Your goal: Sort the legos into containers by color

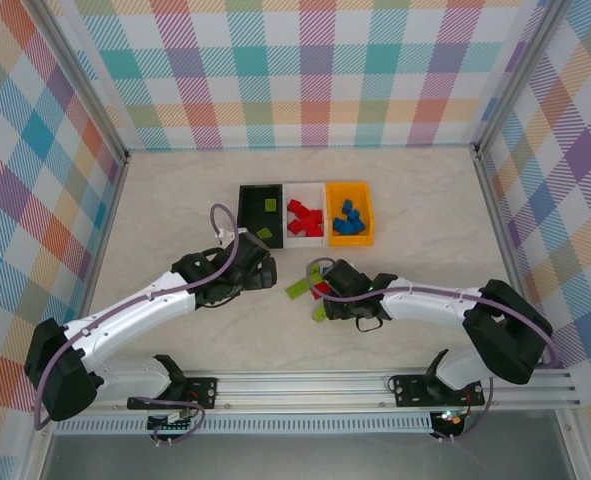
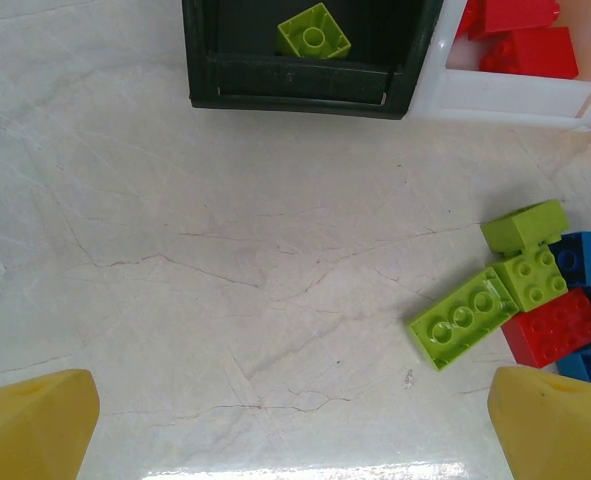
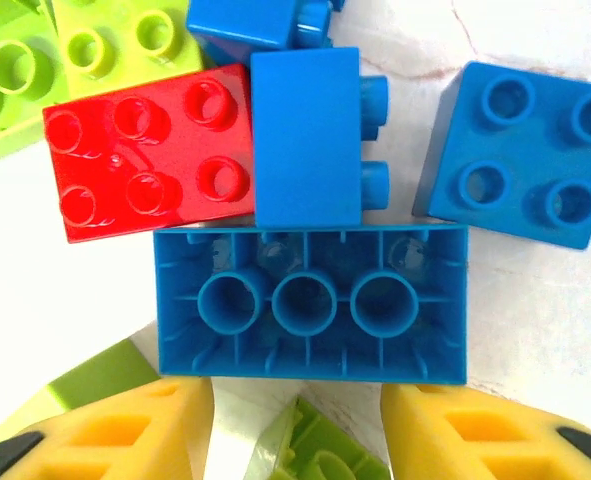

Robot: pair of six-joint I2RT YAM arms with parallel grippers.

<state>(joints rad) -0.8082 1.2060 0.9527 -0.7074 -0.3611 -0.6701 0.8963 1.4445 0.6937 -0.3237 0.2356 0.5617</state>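
Hovering low over the loose legos [image 2: 550,325] on the surface [image 1: 425,200], the right jaws stand part-open, with their yellow fingers [image 3: 115,430] just short of an upturned blue brick [image 3: 310,305] and a lime green brick [image 3: 315,455] in their gap, though whether they grip it I cannot tell. The left jaws beside them are spread wide and hold nothing. Beyond, in a row, the black bin [image 1: 250,210] holds lime green pieces, the white bin [image 1: 305,190] red, the orange bin [image 1: 350,190] blue.
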